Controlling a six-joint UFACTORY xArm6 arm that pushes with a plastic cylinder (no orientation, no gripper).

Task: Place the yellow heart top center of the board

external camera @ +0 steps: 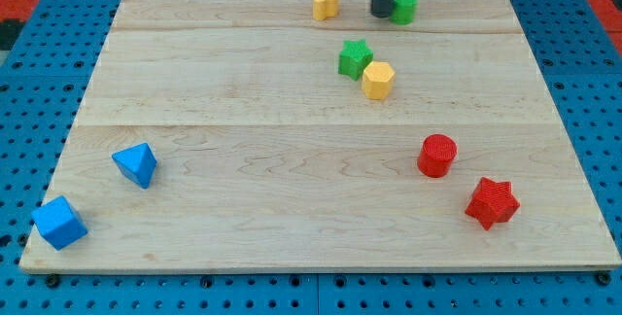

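Wooden board (194, 82), small yellow heart (326, 3) upright

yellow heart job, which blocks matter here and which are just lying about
In the job: yellow heart, near the board's top centre; my tip to its right.

Lying about: green block, green star, yellow hexagon, red cylinder, red star, two blue blocks.

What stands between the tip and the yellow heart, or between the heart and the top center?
Nothing visible. My tip is just to the view's right of the yellow heart, bare board between them; the green block lies on its far side. The heart already sits near top center.
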